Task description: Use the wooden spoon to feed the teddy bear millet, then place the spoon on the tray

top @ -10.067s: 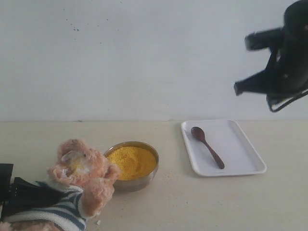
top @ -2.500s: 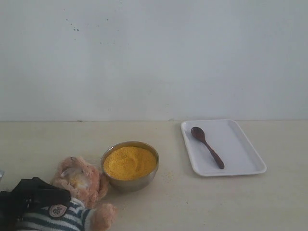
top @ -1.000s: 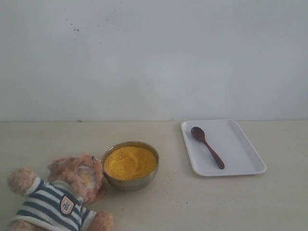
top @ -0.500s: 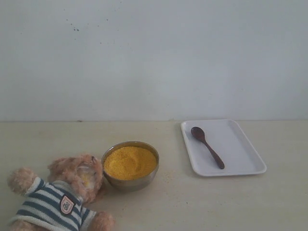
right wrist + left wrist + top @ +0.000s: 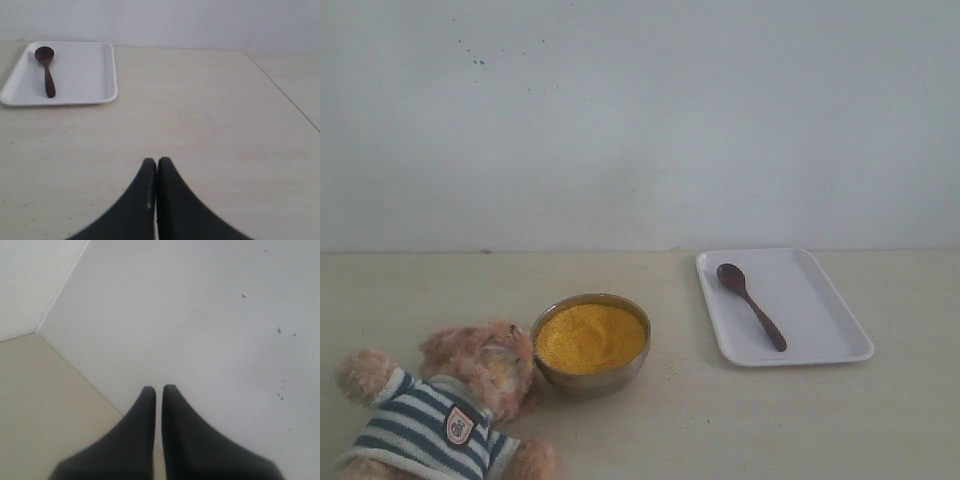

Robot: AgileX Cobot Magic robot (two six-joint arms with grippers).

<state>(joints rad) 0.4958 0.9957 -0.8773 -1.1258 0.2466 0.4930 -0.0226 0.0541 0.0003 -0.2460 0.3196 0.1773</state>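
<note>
The teddy bear [image 5: 445,400] in its striped shirt lies on its back at the table's front left, its head beside the metal bowl [image 5: 591,378] heaped with yellow millet [image 5: 590,337]. The dark wooden spoon [image 5: 751,305] lies on the white tray [image 5: 820,340] at the right; the right wrist view also shows the spoon [image 5: 47,70] on the tray [image 5: 85,75]. Neither gripper shows in the exterior view. My left gripper [image 5: 156,388] is shut and empty, facing the white wall. My right gripper [image 5: 156,161] is shut and empty over bare table, well away from the tray.
A white wall [image 5: 640,120] backs the beige table [image 5: 740,420]. In the left wrist view the wall corner [image 5: 36,331] meets the table surface. A table seam [image 5: 280,90] runs to one side in the right wrist view.
Nothing on the table has moved over the last second; bear, bowl, spoon and tray rest as before. Earlier, the left arm drew away from the bear.
</note>
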